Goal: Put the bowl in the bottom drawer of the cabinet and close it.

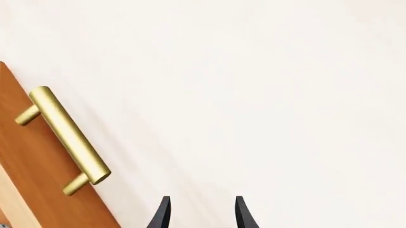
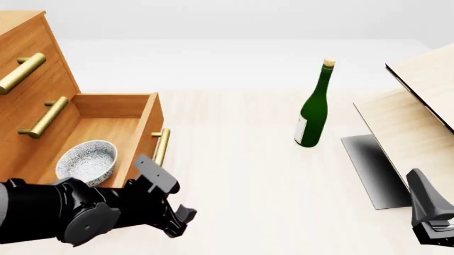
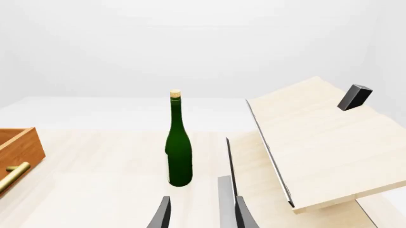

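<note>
The bowl (image 2: pixel 87 161) sits in the pulled-out bottom drawer (image 2: pixel 145 125), while the left gripper (image 2: pixel 177 218) and right gripper (image 3: pixel 201 213) hold empty, parted jaws.

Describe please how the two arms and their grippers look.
Both arms are matte black with rounded, bulky joint housings. The left gripper and right gripper are black too, each ending in two thin, pointed fingers. No cables or markings are visible.

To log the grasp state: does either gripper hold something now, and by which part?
Nothing is held. The left gripper and right gripper both have open jaws with nothing between them; the bowl lies in the bottom drawer.
</note>
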Controlling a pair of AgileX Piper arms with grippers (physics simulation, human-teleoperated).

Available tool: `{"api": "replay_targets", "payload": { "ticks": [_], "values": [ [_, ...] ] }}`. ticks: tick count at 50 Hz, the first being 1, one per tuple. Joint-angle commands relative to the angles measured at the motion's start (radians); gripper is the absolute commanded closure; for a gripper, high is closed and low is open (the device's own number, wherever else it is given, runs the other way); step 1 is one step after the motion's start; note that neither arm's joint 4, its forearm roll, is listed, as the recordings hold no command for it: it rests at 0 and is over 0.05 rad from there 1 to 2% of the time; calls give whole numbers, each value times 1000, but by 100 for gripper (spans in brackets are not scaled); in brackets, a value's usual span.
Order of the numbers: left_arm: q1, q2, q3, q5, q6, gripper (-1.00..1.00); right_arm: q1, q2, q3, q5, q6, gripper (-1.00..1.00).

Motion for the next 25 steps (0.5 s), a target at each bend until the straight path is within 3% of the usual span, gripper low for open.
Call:
{"api": "replay_targets", "payload": {
  "ticks": [1, 25],
  "values": [
    [42, 5, 58, -28, -1, -100, 0, 0, 0, 0, 0, -100],
    [132, -18, 101, -43, 5, -100, 0, 0, 0, 0, 0, -100]
  ]
}}
